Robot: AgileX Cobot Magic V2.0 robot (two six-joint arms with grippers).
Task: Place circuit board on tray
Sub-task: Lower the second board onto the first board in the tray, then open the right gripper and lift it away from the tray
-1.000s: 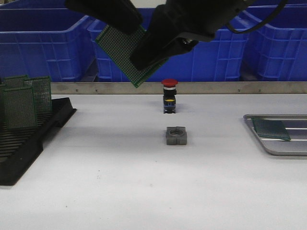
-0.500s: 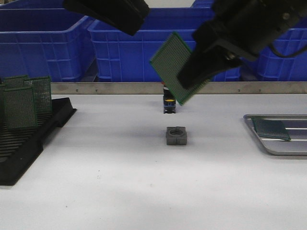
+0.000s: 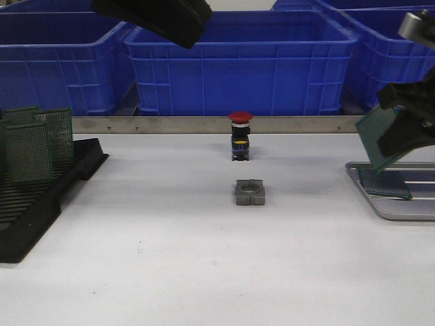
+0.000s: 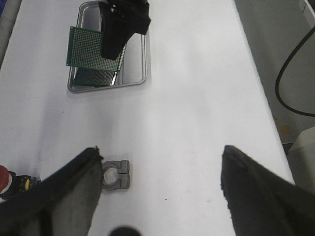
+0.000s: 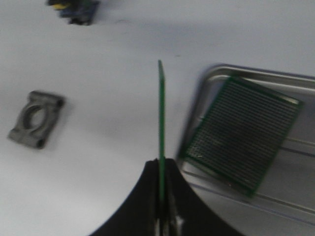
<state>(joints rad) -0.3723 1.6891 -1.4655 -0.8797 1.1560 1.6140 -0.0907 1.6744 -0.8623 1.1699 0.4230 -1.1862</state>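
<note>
The right pincer (image 5: 161, 196), black and closed tight on the upper edge of a green perforated rectangular circuit board (image 3: 376, 136), hangs at the right side of the white surface (image 3: 204, 258); the held board is tilted and off the surface, above the near-left corner of the shallow silver-grey metal tray (image 3: 380, 207) with its raised rim and rounded corners; in the right wrist view the board shows edge-on (image 5: 160, 113) as a thin green line rising from between the clamped fingers; a second green perforated board (image 5: 242, 135) lies flat on the ridged floor of the tray, near its left end; the left wrist view shows the held board (image 4: 83, 46) from above, overlapping the tray's rim (image 4: 145, 59) and partly covering the flat one (image 4: 96, 77); the left pincer (image 4: 160, 162) is raised high at the upper left of the front view, its two dark fingers (image 4: 88, 172) spread wide apart with nothing between them; a small grey metal clamp block with a round hole (image 3: 249, 192) lies near the middle of the surface; behind it stands a red-capped push button on a black body (image 3: 240, 136); at the left a black slotted rack (image 3: 41, 197) carries several green boards (image 3: 30, 149) standing upright; large blue plastic bins (image 3: 238, 61) line the far edge.
</note>
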